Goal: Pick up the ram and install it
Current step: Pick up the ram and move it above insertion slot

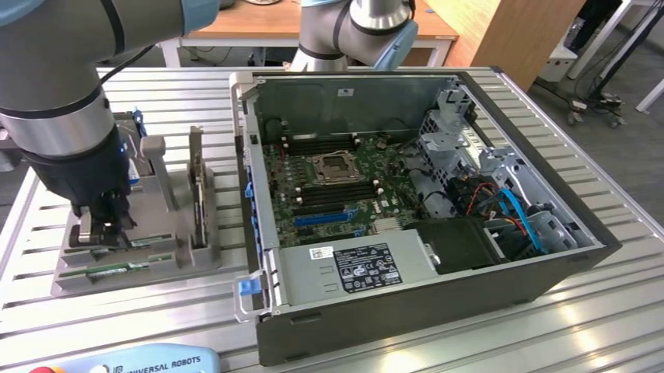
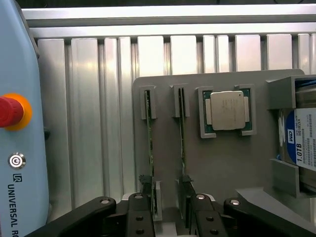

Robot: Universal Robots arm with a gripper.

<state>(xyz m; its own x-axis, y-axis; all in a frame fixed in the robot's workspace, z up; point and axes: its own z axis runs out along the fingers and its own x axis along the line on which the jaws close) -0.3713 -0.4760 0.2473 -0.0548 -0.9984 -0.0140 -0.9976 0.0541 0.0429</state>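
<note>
Gripper (image 2: 166, 183) part open, empty, low over two ram sticks (image 2: 149, 133) on edge in gray holder tray (image 2: 222, 163).

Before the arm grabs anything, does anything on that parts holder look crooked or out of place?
Nothing stands out. Both ram sticks stand straight in their slots on the gray holder, the processor sits square in its pocket, the hard drive in its bracket.

A slatted aluminium bench (image 1: 602, 318) catches bright light; behind it stand a wooden desk (image 1: 249, 22), a wooden panel (image 1: 503, 35) and grey floor (image 1: 627, 78).
</note>
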